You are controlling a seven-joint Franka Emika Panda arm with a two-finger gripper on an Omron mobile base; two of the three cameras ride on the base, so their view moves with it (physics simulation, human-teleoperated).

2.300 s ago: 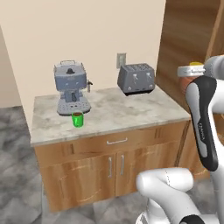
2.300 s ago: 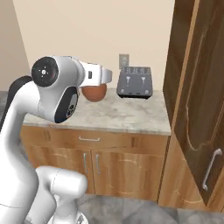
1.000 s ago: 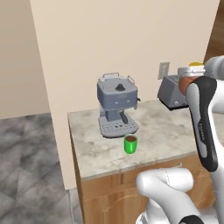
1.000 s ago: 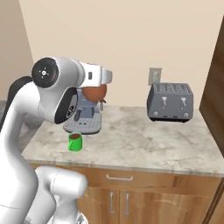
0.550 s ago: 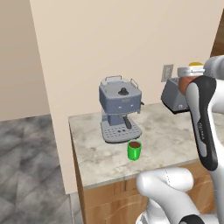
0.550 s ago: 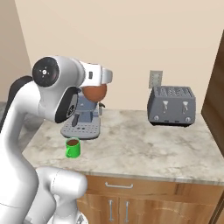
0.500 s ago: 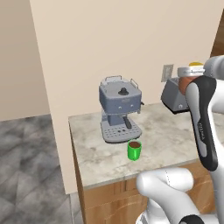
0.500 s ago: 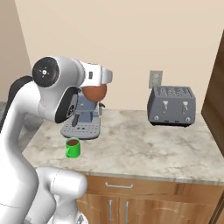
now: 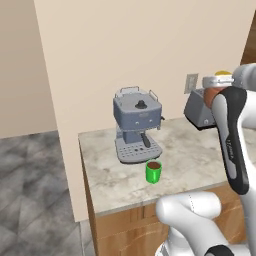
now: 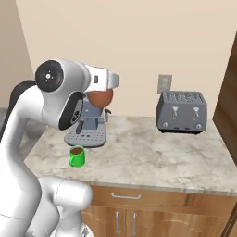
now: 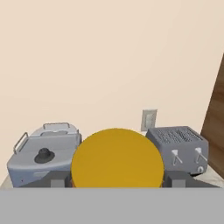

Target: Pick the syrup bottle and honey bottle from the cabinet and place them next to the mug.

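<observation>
We see the honey bottle (image 10: 100,97) held up in the air at the end of the arm, well above the desk (image 10: 139,157). In the right base view its round reddish-brown body hangs just under the white hand, in front of the grey coffee machine (image 9: 136,129). In the left base view the bottle (image 9: 214,93) shows as a brown patch with a sliver of its yellow-orange lid on top, close against the dark forearm. The hand view looks onto that lid (image 11: 117,159), a full orange disc, and the jar's short axis runs across the gripper (image 11: 117,181), lid up and base down. The jaws sit at either side of the lid, pinching the jar between them.

The mug (image 10: 77,156) stands upright on the desk, just in front of the coffee machine's tray, its dark inside facing up; it is well below the held jar and apart from it. A grey toaster (image 10: 181,112) stands farther along the desk by the wall, below a pale wall outlet (image 10: 165,84). The wooden edge of the cabinet (image 10: 230,97) rises beside the toaster.
</observation>
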